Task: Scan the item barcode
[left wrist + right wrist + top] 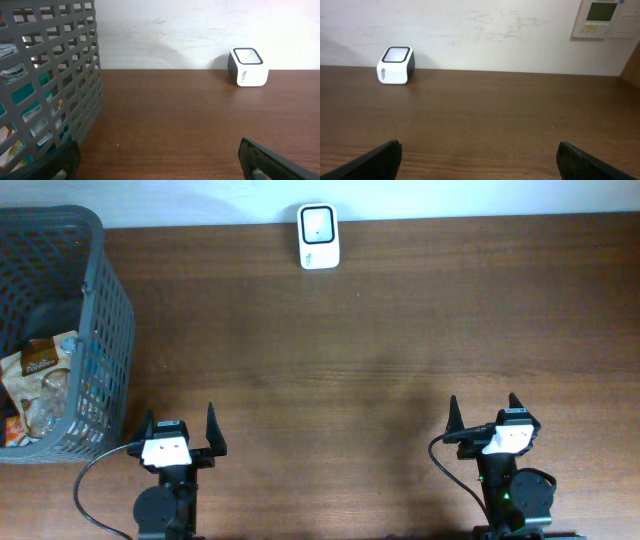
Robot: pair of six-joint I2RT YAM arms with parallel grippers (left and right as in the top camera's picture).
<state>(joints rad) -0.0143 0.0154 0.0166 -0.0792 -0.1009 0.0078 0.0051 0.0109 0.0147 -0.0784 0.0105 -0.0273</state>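
Note:
A white barcode scanner (319,237) with a dark window stands at the table's far edge; it also shows in the left wrist view (248,68) and the right wrist view (396,65). Packaged items (40,375) lie inside the grey mesh basket (105,300) at the left, seen through its wall (50,85). My left gripper (180,435) is open near the front edge, just right of the basket, with nothing between its fingers (260,160). My right gripper (484,417) is open at the front right, also holding nothing, its fingers (585,160) wide apart.
A wooden table (350,350) stretches between the grippers and the scanner. A white wall runs behind it, with a control panel (601,19) mounted at the right. Cables trail from both grippers at the front edge.

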